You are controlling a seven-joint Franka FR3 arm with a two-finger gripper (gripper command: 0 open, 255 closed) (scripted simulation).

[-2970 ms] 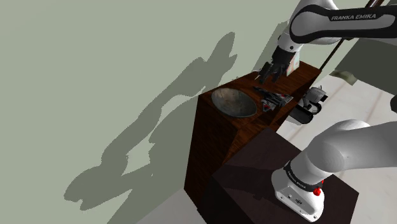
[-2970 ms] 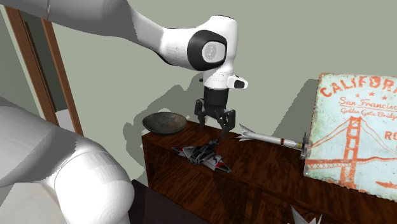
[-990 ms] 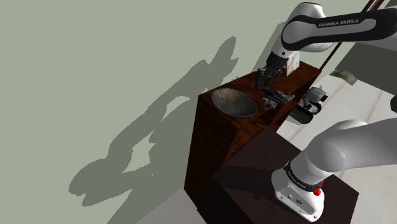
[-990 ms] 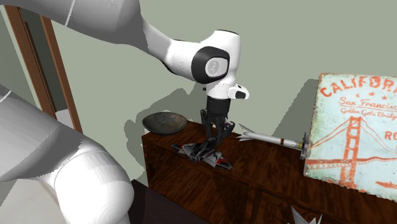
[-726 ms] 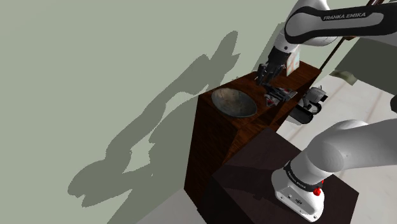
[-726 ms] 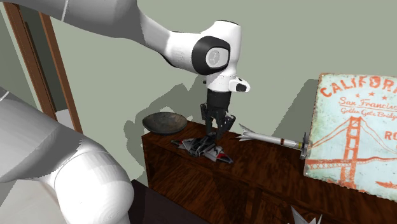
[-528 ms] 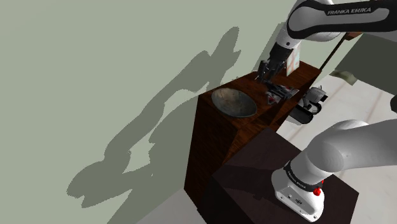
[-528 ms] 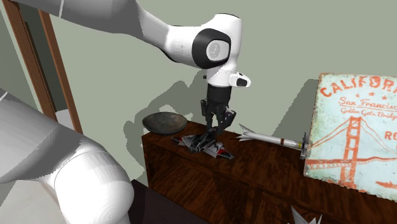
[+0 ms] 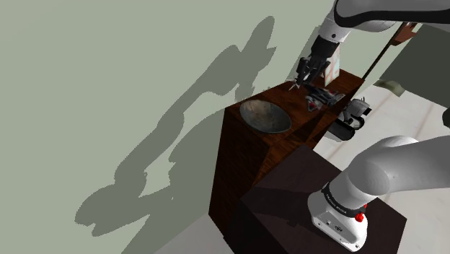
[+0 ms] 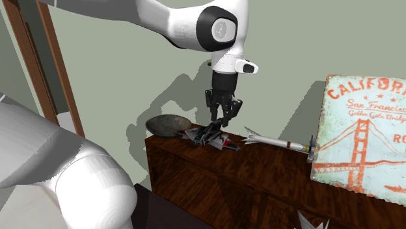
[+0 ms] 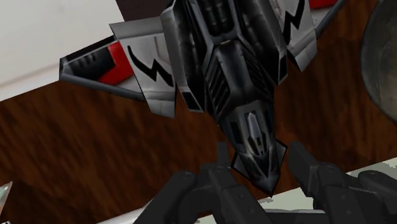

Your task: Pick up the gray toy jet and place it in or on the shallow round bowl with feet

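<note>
The white arm (image 10: 195, 29) is cut off by the top edge in both exterior views, so only its last links show above the jaws. Below the jaws stands one dark wood cabinet (image 10: 260, 188), whose far end is hard to make out in the shoulder view. One California bridge poster (image 10: 361, 133) leans well off to one side of the jaws, its outer edge cut by the second exterior view's right border.

One shallow round bowl (image 10: 168, 124) sits on the cabinet top just beside the jaws, on the side away from the poster. Its feet cannot be seen, and in the wrist view only an arc of its rim (image 11: 382, 70) shows. One white toy missile (image 10: 276, 142) lies on the poster side of the jaws, near them.

One gray toy jet (image 10: 209, 138), with red and black wing markings, hangs directly under the jaws, clear of the wood, its wing tip near the bowl. In the wrist view its tail is cut off. The gripper (image 10: 221, 119) has its two black fingers (image 11: 216, 184) closed narrowly on the jet's nose, clasping it between them.
</note>
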